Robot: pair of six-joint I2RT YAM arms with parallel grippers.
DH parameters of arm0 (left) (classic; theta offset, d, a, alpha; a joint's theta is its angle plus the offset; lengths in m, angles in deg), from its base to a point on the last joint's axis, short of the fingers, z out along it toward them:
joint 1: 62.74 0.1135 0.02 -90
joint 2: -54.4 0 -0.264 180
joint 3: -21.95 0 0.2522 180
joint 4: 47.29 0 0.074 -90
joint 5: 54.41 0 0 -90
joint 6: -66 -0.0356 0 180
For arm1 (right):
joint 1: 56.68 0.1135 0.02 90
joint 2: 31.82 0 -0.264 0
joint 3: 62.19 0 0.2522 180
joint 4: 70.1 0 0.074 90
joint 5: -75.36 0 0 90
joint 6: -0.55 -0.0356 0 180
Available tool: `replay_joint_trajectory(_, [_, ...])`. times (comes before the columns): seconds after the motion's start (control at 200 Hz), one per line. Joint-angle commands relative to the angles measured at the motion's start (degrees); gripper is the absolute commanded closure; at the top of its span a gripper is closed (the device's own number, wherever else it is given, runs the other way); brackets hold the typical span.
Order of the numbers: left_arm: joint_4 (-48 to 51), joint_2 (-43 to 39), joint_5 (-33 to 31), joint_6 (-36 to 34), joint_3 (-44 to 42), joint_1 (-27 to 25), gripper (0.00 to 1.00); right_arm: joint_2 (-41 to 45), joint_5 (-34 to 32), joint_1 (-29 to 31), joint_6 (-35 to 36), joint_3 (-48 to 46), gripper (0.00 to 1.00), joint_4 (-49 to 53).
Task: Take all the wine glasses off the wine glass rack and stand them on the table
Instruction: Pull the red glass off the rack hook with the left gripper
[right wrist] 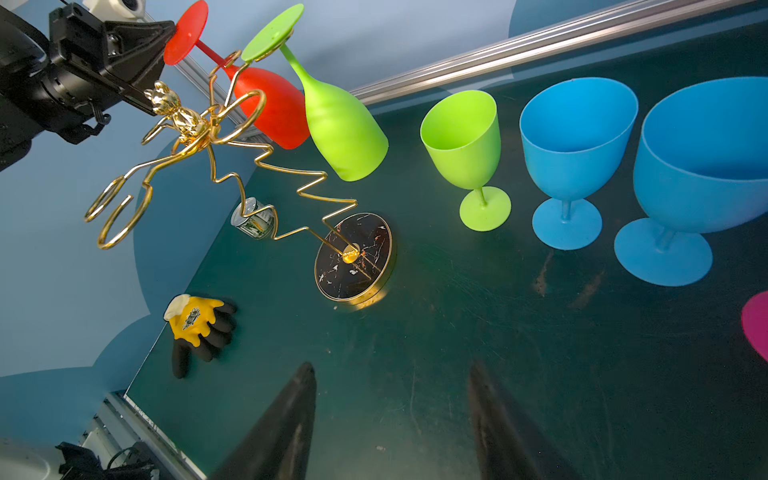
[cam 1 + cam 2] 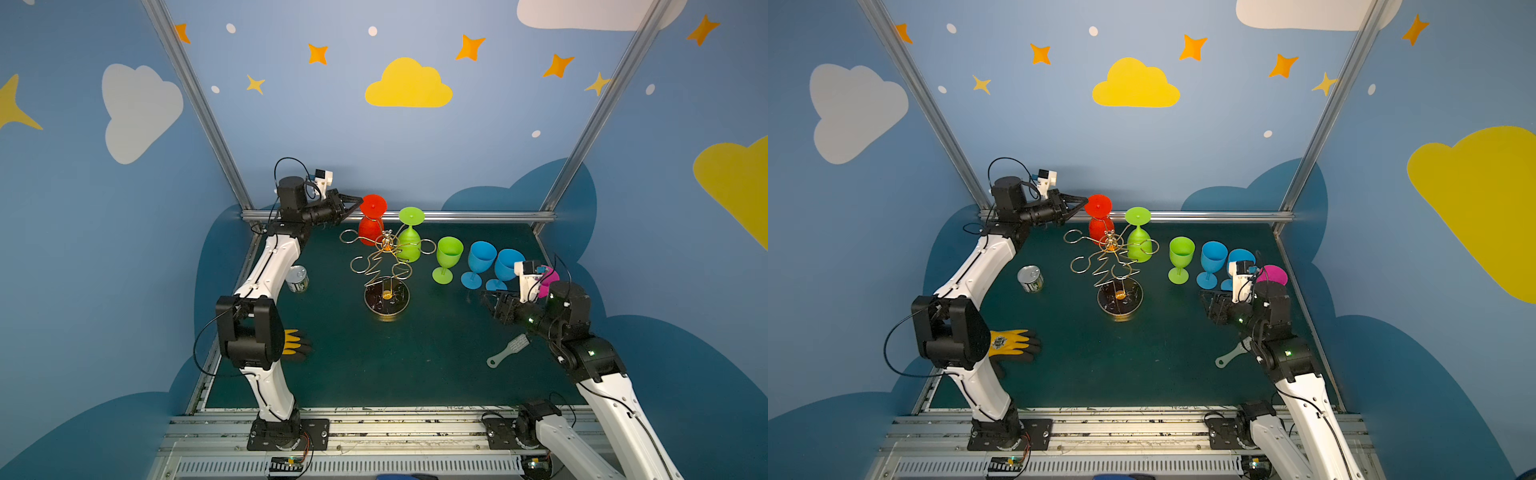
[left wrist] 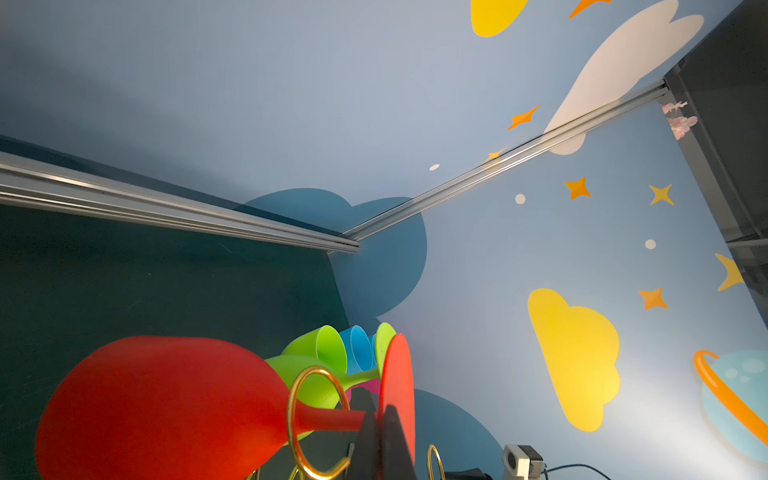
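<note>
The gold wire wine glass rack (image 2: 379,299) (image 2: 1120,305) (image 1: 361,241) stands mid-table on a round dark base. Two wine glasses hang upside down from its far arms. One is a red wine glass (image 2: 371,230) (image 2: 1100,227) (image 3: 166,407) (image 1: 270,108) and the other a green one (image 2: 409,245) (image 1: 340,124). The red stem passes through a gold loop (image 3: 291,415). My left gripper (image 2: 358,200) (image 2: 1084,199) (image 3: 384,409) (image 1: 168,29) is shut on the rim of the red glass's foot. My right gripper (image 2: 486,297) (image 2: 1204,297) (image 1: 390,368) hangs open and empty above bare mat at the right.
Right of the rack stand an upright green glass (image 2: 449,253), two blue glasses (image 2: 481,257) (image 2: 507,264) and a pink one (image 2: 548,282) partly behind my right wrist. A tin can (image 2: 297,278) and a yellow-black glove (image 2: 293,341) lie left. A grey brush (image 2: 507,351) lies front right.
</note>
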Motion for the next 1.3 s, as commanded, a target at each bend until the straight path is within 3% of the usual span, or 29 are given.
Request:
replay_joint_trajectory(0.0, [-3.64,-1.94,1.57,1.33,-1.41,-0.20,0.97,0.19,-0.13,0.35,-0.07,2.22,0.42,0.05])
replay_joint_trajectory(0.551, [-5.50,-2.13,1.44,1.54,-4.39,-3.82,0.97,1.25,-0.45,0.31,-0.03,2.32,0.42,1.05])
replay_joint_trajectory(1.297, [-2.66,0.70,0.14,0.44,1.59,-5.50,0.97,3.45,-0.87,0.31,0.15,2.92,0.42,2.54])
